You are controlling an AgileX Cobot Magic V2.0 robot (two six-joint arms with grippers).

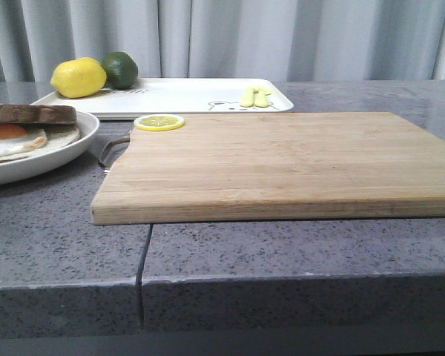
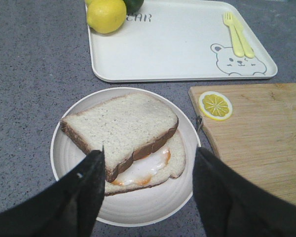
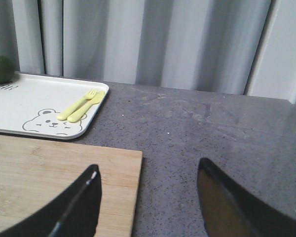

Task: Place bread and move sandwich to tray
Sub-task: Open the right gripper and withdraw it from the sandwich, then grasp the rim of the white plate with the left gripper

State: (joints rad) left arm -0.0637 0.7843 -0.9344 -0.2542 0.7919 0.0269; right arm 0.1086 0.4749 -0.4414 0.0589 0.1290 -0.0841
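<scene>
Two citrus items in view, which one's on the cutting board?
The lemon slice, at the cutting board's corner. The whole lemon and avocado sit on the tray.

Only the fingers of each arm show, and only in the wrist views. The left end effector [image 2: 147, 190] has two broad black fingers [image 2: 79, 197] with a matte surface, tapering to blunt rounded tips; a small pale dot sits on one. The right end effector [image 3: 148, 202] looks alike: black curved fingers [image 3: 76, 210], one with a glossy brownish sheen.
</scene>
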